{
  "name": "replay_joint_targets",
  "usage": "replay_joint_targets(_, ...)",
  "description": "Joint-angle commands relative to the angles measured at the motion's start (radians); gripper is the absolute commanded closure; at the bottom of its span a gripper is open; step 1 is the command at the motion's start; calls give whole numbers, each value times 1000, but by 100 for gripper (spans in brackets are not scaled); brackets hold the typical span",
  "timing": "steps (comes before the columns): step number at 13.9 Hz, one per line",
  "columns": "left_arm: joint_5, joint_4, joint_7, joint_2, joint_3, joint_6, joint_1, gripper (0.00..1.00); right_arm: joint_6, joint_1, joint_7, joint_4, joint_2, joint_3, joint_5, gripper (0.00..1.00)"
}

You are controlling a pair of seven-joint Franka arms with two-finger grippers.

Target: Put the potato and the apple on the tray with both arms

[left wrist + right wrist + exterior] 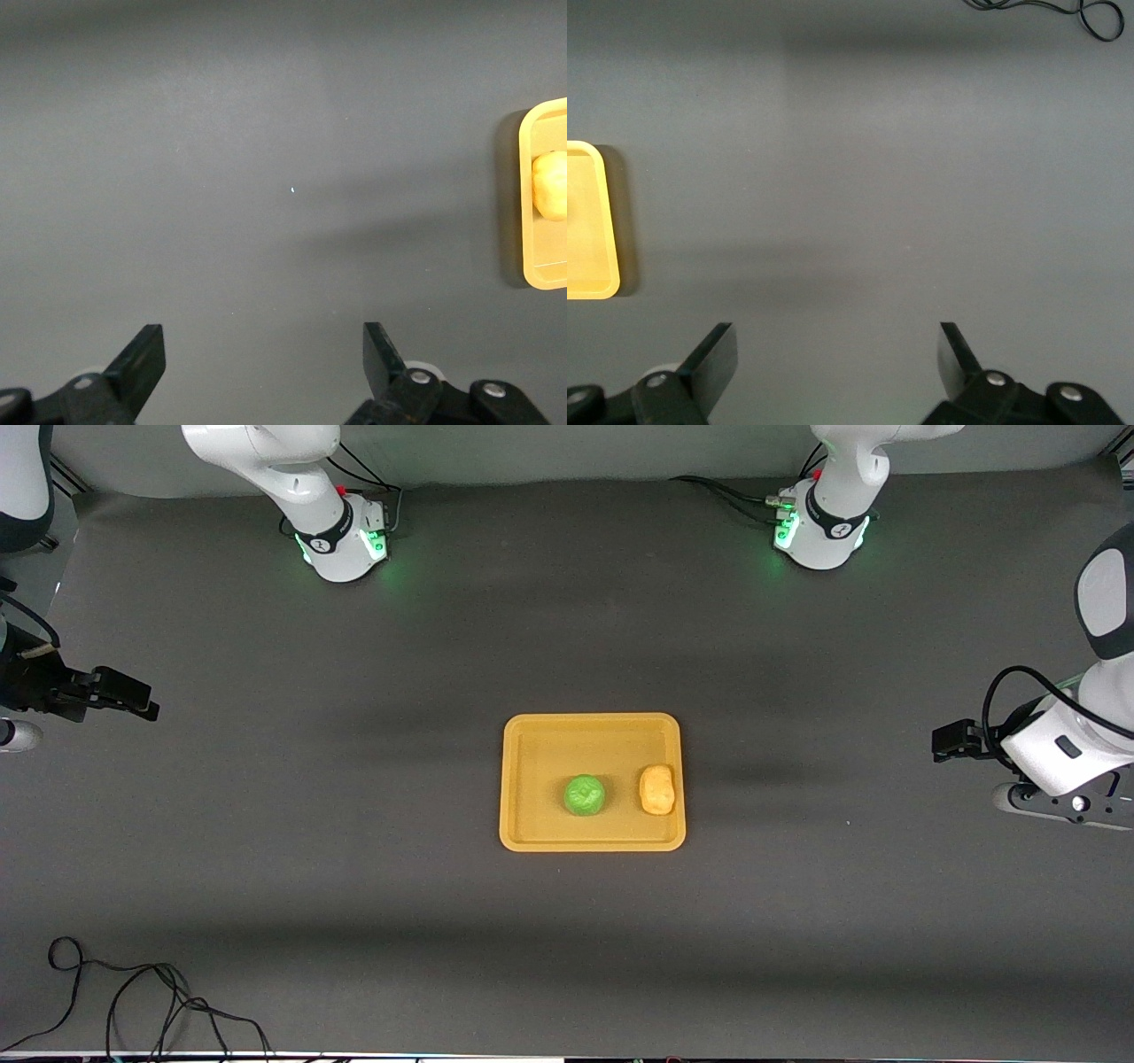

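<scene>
From the front we've got the tray (592,782) mid-table with the apple (585,794) and potato (657,789) both on it, potato toward the left arm's end. Both arms wait out at the table ends.

In the left wrist view, the left gripper (264,363) is spread wide over bare mat (266,177), tray edge and potato (551,184) just peeking in.

In the right wrist view, the right gripper (837,359) is spread too, with the tray corner (589,221) and a cable (1063,13) showing.
</scene>
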Motion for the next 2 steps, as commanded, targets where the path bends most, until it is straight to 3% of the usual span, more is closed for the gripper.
replay_joint_targets(1, -5, -19, 11, -20, 1, 15, 1, 1, 0, 2, -11, 5, -6, -1, -11, 0)
replay_joint_targets(2, -5, -17, 13, -20, 1, 15, 1, 1, 0, 2, -7, 5, -6, -1, -11, 0)
